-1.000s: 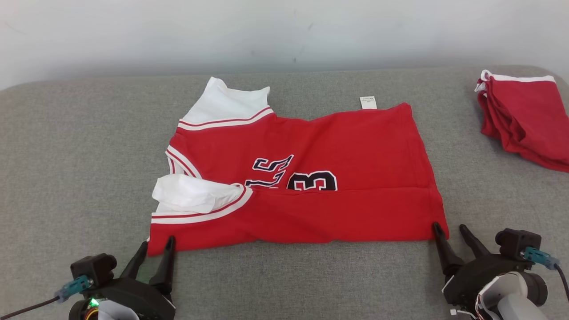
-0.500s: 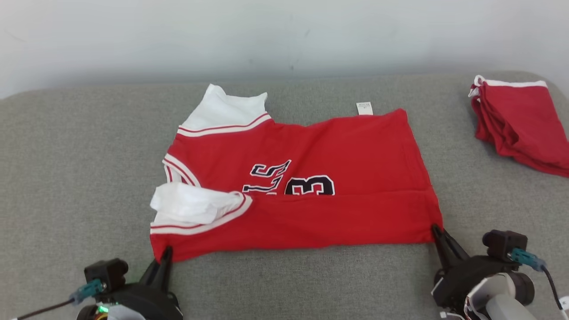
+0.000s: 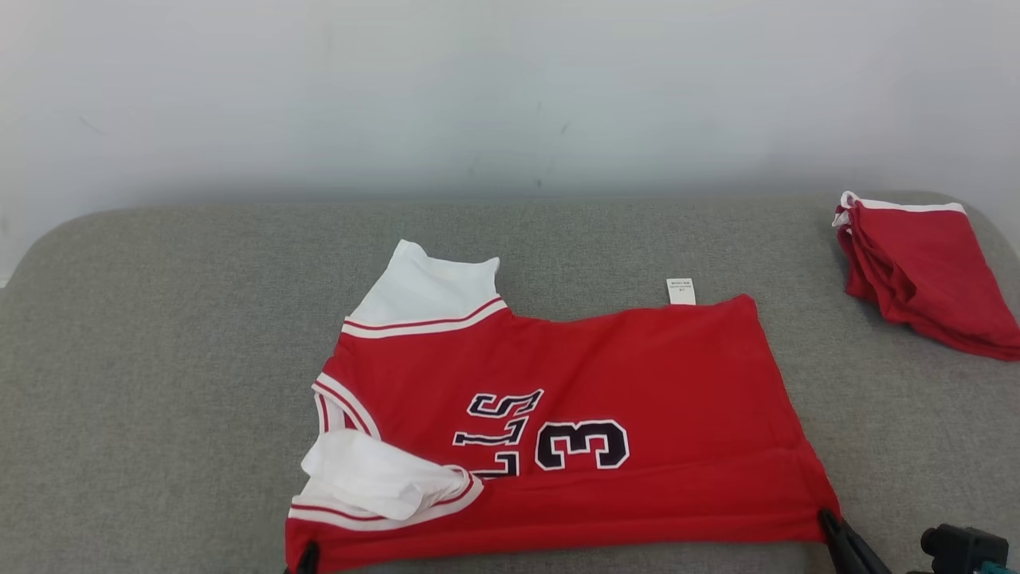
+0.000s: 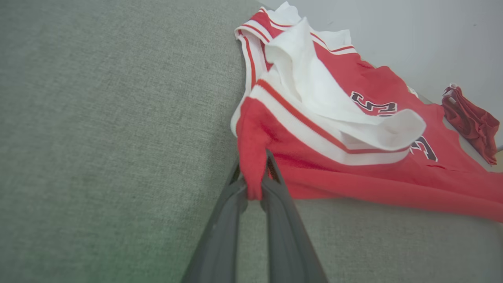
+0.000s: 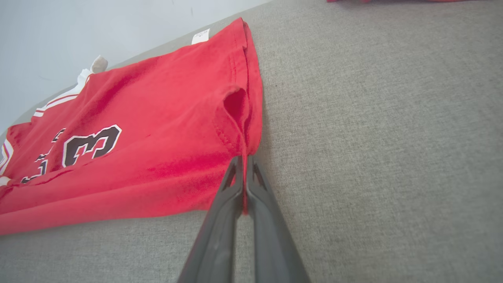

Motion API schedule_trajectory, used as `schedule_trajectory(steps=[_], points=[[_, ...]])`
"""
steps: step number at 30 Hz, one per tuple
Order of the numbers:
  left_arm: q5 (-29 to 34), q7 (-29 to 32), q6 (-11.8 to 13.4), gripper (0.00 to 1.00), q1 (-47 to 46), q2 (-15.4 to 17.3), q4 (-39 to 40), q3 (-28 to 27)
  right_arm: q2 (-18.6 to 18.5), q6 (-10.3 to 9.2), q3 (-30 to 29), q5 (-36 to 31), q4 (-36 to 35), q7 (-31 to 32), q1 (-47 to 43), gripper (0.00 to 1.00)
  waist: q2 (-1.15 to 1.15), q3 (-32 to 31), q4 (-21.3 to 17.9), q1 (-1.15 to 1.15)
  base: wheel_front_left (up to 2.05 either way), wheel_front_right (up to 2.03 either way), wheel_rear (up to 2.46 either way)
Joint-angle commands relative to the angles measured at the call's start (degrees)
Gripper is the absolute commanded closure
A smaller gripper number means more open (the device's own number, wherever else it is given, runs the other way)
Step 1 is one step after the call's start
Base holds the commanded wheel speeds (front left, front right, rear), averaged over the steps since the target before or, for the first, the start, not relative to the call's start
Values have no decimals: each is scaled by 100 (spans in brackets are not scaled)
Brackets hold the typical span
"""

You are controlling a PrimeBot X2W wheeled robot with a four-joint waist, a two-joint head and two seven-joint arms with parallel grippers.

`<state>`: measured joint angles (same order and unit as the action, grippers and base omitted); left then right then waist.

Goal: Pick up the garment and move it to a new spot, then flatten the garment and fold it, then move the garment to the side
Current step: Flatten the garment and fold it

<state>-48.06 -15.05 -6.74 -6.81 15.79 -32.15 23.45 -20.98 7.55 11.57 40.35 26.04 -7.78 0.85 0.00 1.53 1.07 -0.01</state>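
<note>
Progress looks to be somewhere in the middle. The red shirt (image 3: 606, 383) lies spread sideways on the grey counter (image 3: 159, 359), collar end toward the robot's left and hem toward its right, so I'd say the pick-up and move to a new spot are done. Flattening seems mostly done too, though a white sleeve (image 3: 374, 478) lies flopped over near the left corner and a low ridge runs along the near edge. A small white label (image 3: 680, 291) sticks out at the far edge. The proper fold and the move aside are not yet done; a pile of red clothes (image 3: 916, 271) sits well apart at the far right, perhaps where this one ends up.

The left tool (image 4: 253, 175) has its fingers nearly together, pinching the near left corner, with a tuft of red cloth bunched between them. The right tool (image 5: 244, 163) is closed tight on the near right corner at the hem, the cloth puckering just above the tips.
</note>
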Motion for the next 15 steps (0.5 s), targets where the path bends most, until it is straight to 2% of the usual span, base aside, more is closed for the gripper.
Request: schedule_trajectory(steps=[1,5,11,12,13,14,15], points=[[71,-16,50,100,184,26,77,-76,-13,-16,-110,28,-143,60,-193,100,0,-33,19,1,0,0,0],[111,-16,133,100,512,42,358,-202,59,-16,-341,-51,-584,316,-616,100,0,-34,-65,1,0,0,0],[190,-17,233,100,715,49,472,-214,264,-16,-517,-409,-848,651,-779,100,0,-81,-113,1,0,0,0],[182,-17,245,19,712,41,475,-227,315,-16,-536,-468,-877,714,-788,64,0,-97,-114,1,0,0,0],[197,1,273,0,716,45,459,-217,330,-16,-549,-522,-910,743,-768,17,0,-108,-115,1,0,0,0],[211,3,265,0,712,48,457,-207,345,-16,-573,-553,-928,769,-737,0,0,-120,-116,1,0,0,0],[210,2,273,0,716,44,464,-213,363,-16,-583,-597,-962,788,-704,0,0,-133,-117,1,0,0,0]])
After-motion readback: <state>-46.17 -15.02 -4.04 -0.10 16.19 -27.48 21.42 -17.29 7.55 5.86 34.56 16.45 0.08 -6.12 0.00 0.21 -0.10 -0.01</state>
